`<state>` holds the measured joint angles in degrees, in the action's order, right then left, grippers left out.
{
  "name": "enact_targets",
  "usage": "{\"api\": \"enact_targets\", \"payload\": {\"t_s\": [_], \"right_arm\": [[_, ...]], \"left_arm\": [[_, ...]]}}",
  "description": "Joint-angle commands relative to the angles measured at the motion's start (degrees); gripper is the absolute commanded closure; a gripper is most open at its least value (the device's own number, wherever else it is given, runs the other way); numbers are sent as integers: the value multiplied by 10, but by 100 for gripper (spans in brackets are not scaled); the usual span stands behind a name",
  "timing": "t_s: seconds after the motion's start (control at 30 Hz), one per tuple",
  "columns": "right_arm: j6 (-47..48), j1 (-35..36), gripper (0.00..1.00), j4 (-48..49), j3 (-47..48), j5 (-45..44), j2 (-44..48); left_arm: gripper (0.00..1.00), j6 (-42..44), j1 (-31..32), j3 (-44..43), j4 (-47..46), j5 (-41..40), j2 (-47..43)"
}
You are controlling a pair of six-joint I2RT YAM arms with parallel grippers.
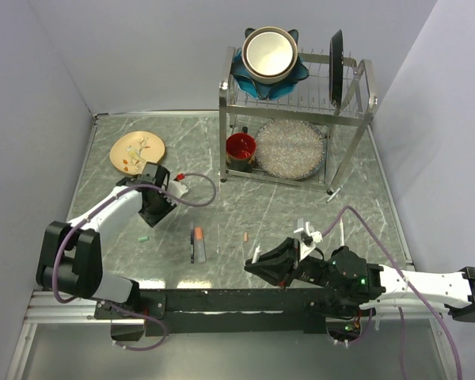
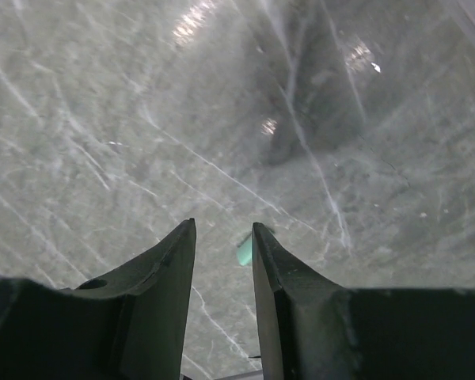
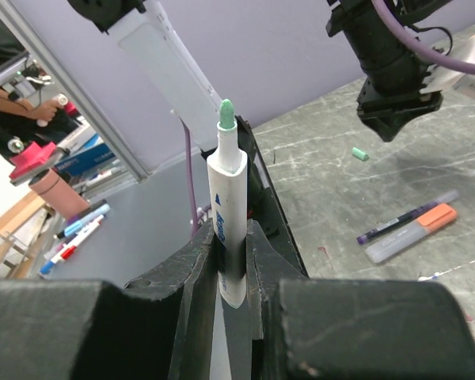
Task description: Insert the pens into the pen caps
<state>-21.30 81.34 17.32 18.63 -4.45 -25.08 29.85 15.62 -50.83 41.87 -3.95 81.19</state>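
My right gripper [image 3: 231, 231] is shut on a white pen [image 3: 226, 190], which stands upright with its bare green tip on top. From above, this gripper [image 1: 254, 263] is high over the table near the front edge. A teal pen cap [image 2: 244, 252] lies on the table just beyond my left gripper [image 2: 223, 229]. That gripper's jaws are parted and nothing is between them. From above, the cap [image 1: 142, 237] lies just in front of the left gripper [image 1: 155, 210]. A dark pen [image 1: 192, 242] and a grey pen with an orange cap [image 1: 199, 241] lie side by side mid-table. A salmon cap [image 1: 245, 237] lies to their right.
A metal dish rack [image 1: 356, 119] at the back right carries a bowl [image 1: 267, 52], a dark plate [image 1: 336, 57], a red mug [image 1: 241, 148] and a glass plate [image 1: 290, 149]. A yellow plate [image 1: 137, 150] lies at the back left. A purple cable [image 1: 198, 198] loops behind the left gripper.
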Motion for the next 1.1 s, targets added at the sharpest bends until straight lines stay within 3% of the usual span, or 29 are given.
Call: {"api": "enact_targets", "payload": {"t_s": [0.0,0.23,0.53,0.8,0.9,1.07], "right_arm": [[20,-2,100,-3,11,-4,13],[27,-2,100,-3,12,-6,10],[28,-2,100,-4,11,-8,17],[26,-2,100,-11,11,-12,29],[26,-3,100,-13,15,-11,30],[23,-2,100,-18,22,-6,28]], "left_arm": [[61,39,-11,-1,30,34,-1],[62,52,-25,27,56,11,16],[61,65,-33,56,20,-21,30],[64,58,-34,66,-6,11,45],[69,51,-31,79,-15,15,38],[92,-1,-16,72,-22,32,40]]}}
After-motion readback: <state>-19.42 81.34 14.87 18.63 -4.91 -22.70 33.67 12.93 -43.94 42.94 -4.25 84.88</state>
